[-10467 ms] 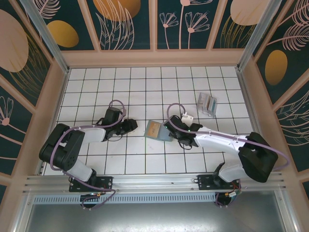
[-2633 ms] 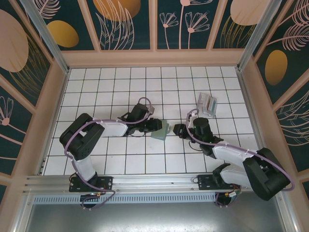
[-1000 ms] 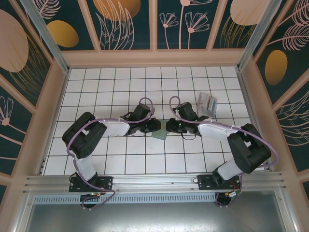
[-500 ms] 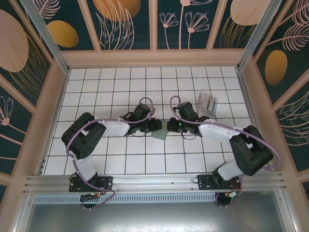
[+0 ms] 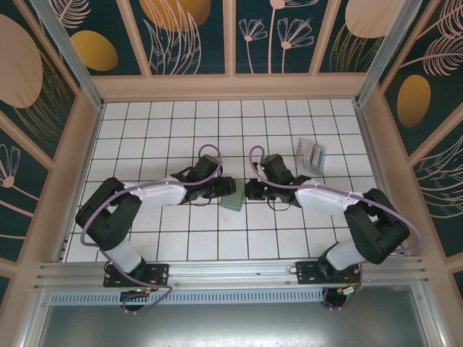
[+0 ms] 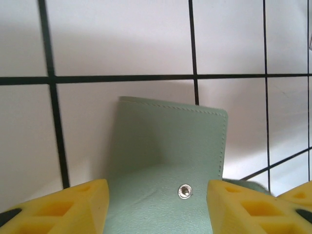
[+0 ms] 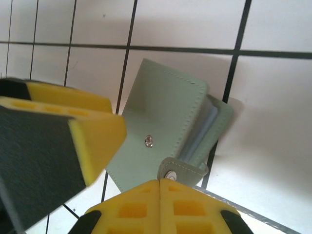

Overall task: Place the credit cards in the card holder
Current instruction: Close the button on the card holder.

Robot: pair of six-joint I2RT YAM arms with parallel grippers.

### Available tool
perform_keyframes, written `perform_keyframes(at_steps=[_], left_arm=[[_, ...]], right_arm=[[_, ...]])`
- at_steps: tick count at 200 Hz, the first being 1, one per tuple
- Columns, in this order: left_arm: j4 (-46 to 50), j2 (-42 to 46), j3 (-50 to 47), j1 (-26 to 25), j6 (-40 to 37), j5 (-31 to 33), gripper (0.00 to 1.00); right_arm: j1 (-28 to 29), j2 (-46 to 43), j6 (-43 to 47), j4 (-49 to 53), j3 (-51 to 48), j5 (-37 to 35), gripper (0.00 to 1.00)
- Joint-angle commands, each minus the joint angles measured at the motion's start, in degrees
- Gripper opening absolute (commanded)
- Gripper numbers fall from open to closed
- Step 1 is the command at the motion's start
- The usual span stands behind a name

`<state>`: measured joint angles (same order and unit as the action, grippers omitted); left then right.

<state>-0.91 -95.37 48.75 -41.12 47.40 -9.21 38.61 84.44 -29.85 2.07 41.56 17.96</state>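
Fingers of the right tool point(image 7: 160, 187) were pressed together, tips at the snap tab point(image 7: 181, 170) of the card holder point(image 7: 161, 126); whether they pinched it was unclear. The left tool point(image 6: 158, 195) stood spread, released, pads either side of the sage-green holder, which lay flap-open on the tiled table point(image 5: 181, 123) between both arms.

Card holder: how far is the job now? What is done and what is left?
Partly done, it seems: cards sit inside the holder. In hand: the left gripper straddles the holder, grip unclear; the right gripper, shut, is at its snap tab. Left: close the open flap and snap it.
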Motion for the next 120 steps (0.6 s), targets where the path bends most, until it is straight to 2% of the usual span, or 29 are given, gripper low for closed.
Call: perform_keyframes(at_steps=[1,26,37,70,120], left_arm=[[3.18,3.33,-1.72,1.06,-0.58,4.13,0.58],[1.09,2.16,-4.53,2.59,-1.11,4.75,0.55],[1.94,-0.07,-3.47,2.64,-1.72,5.62,0.51],[-6.64,-2.44,-4.42,2.54,-0.27,-2.48,0.40],[-13.04,-2.45,-7.76,2.45,3.08,-9.49,0.38]], right_arm=[[1.00,1.89,1.02,-1.62,2.41,1.20,0.00],[1.55,3.21,1.01,-1.95,3.34,1.37,0.00],[1.60,3.97,0.97,-2.13,3.61,1.73,0.00],[1.64,6.83,1.02,-2.86,4.74,3.30,0.00],[1.34,9.53,1.65,-2.45,5.74,1.93,0.00]])
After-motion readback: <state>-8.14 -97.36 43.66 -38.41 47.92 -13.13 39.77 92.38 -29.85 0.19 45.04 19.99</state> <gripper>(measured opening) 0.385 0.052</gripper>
